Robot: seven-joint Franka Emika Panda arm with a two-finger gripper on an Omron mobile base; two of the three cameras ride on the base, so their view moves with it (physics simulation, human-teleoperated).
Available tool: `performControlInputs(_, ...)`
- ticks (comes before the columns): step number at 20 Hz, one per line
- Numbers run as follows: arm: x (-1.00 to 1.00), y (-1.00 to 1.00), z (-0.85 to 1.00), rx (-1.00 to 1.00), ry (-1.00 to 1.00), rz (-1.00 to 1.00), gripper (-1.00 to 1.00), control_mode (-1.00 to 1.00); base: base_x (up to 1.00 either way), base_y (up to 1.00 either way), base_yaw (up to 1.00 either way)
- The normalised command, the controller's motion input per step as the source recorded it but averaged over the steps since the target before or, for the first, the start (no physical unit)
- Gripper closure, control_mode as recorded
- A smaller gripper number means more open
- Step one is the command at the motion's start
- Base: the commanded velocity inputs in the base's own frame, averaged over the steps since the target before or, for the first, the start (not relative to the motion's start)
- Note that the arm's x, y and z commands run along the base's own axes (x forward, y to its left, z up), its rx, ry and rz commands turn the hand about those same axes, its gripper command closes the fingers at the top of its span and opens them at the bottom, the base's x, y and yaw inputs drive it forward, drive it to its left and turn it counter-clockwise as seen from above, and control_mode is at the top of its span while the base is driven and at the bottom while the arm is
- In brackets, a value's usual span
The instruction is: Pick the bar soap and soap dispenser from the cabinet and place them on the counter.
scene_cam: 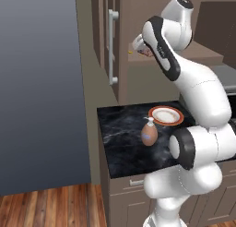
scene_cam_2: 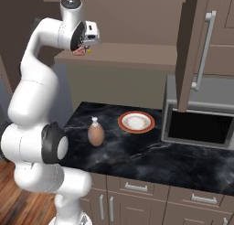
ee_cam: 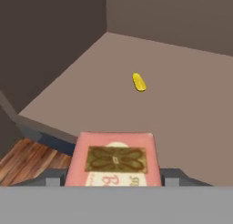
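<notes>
Fingers (ee_cam: 175, 176) clamp the pink soap bar (ee_cam: 113, 160) at shelf (ee_cam: 182, 104) edge; small yellow item (ee_cam: 139, 82) beyond; dispenser (scene_cam: 149, 133), plate (scene_cam: 166, 115) on counter (scene_cam: 120, 143).

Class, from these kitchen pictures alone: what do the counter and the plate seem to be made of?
Counter: likely polished stone, marble-like; black with faint white veins and a soft sheen. Plate: probably glazed ceramic; smooth white centre with an orange-red rim, though painted plastic would look alike.

Flat, even rendered light with no strong source. The counter (scene_cam_2: 151, 160) shows soft pale sheen among its veins; the cabinet (scene_cam_2: 137, 18) interior at frame top sits dimmer. Hand view looks soft and slightly blurred, edges undistorted.
</notes>
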Motion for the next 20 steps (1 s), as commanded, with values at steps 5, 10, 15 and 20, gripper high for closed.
performControlInputs(5, -0.68, -0.62, -0.13, 0.01, 0.0, -0.09, 1.0, -1.0, 0.0, 0.0, 0.0)
performControlInputs(10, -0.71, -0.61, -0.26, -0.01, 0.0, -0.07, 1.0, -1.0, 0.0, 0.0, 0.0)
performControlInputs(15, -0.71, -0.6, -0.35, -0.01, 0.01, -0.08, 1.0, -1.0, 0.0, 0.0, 0.0)
performControlInputs(20, -0.49, -0.47, -0.29, -0.01, 0.0, -0.03, 1.0, -1.0, 0.0, 0.0, 0.0)
